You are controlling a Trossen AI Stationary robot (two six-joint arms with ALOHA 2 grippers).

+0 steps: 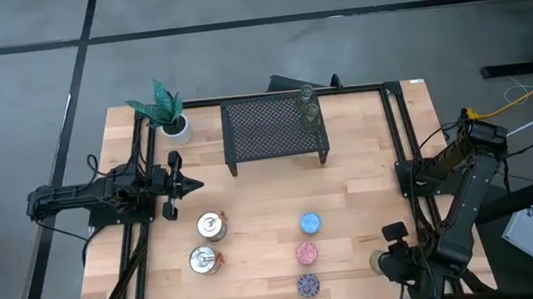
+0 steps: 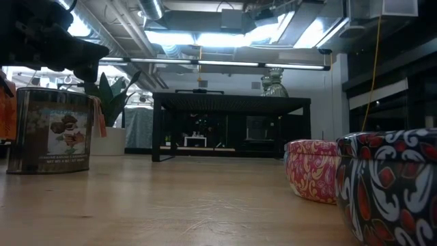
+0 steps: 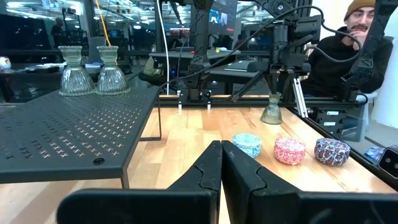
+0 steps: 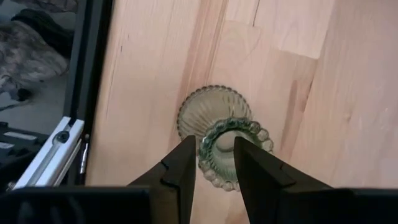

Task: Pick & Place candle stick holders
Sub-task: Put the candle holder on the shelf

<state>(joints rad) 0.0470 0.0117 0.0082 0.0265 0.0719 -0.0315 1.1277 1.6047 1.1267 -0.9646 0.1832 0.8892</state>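
Grey concrete floor (image 1: 236, 62) w/ dark seams around the wooden table (image 1: 265, 220), bright ceiling strip lights (image 2: 225, 37) & exposed ducts overhead, desks w/ monitors (image 3: 217, 15) behind, seated person (image 3: 348, 56) nearby.

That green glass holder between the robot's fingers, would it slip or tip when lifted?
Probably slippery: the glass holder looks smooth and glossy, though its beaded rim may give the right gripper some purchase. Its narrow stem above a wide ribbed foot suggests it stands steady, but could swing if pinched off-centre. Being glass, it likely chips if dropped.

Two holders (image 1: 308, 104) stand on the rack's (image 1: 269, 129) right end; plant pot (image 1: 176, 129) left of rack; three tins (image 1: 308, 254) lined before it.
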